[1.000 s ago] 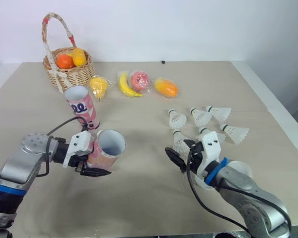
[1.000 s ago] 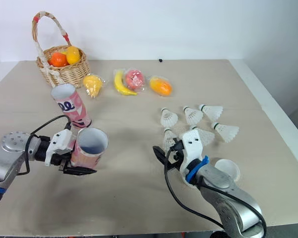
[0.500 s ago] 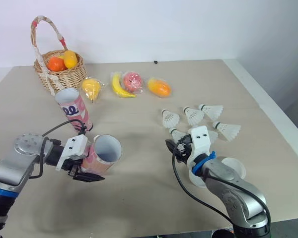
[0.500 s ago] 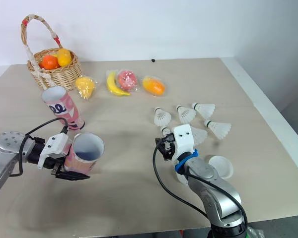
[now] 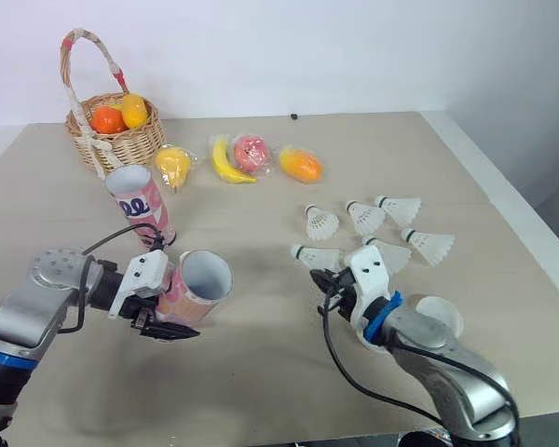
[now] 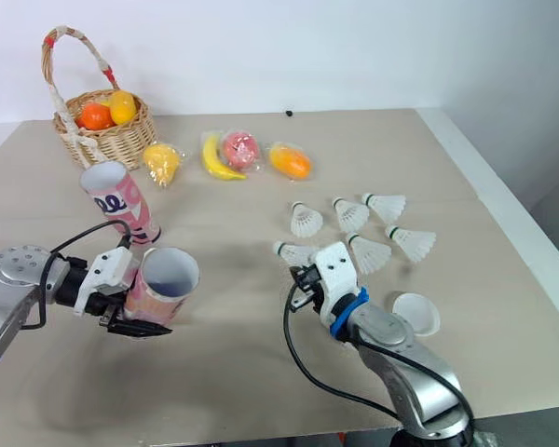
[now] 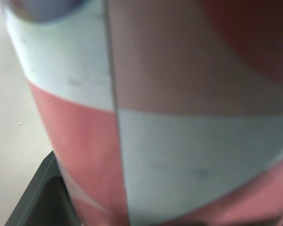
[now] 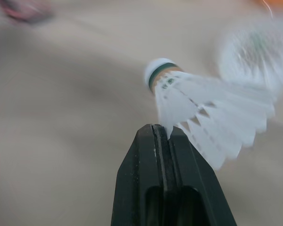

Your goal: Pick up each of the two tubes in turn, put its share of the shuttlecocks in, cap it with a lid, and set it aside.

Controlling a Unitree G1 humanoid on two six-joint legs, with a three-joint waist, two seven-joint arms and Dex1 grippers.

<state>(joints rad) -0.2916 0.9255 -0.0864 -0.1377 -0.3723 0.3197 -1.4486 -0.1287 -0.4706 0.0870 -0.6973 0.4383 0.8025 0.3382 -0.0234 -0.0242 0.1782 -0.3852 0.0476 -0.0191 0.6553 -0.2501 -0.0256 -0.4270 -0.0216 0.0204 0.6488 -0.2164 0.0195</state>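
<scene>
A pink tube (image 5: 194, 287) is held by the left gripper (image 5: 172, 315), lifted off the bench (image 5: 261, 372). The fingers are closed around its lower part. The tube is tipped only slightly, so that its open mouth faces up – this way a shuttlecock can be put in from above.

A shuttlecock (image 5: 315, 255) is held by the right gripper (image 5: 328, 279). The fingers (image 8: 146, 141) are shut tight on the edge of its feathers, and the round cork end is pointed toward the tube. It is likely held this way so the cork goes in first and the feathers are not bent. The shuttlecock and the tube mouth are well apart, so the gap must be closed next.

The other shuttlecocks (image 5: 320, 223) are lying on the bench just behind the right gripper. A second tube (image 5: 142, 207) is standing behind the held one – to be filled later. A white lid (image 5: 440, 315) is lying beside the right arm, ready for capping.
</scene>
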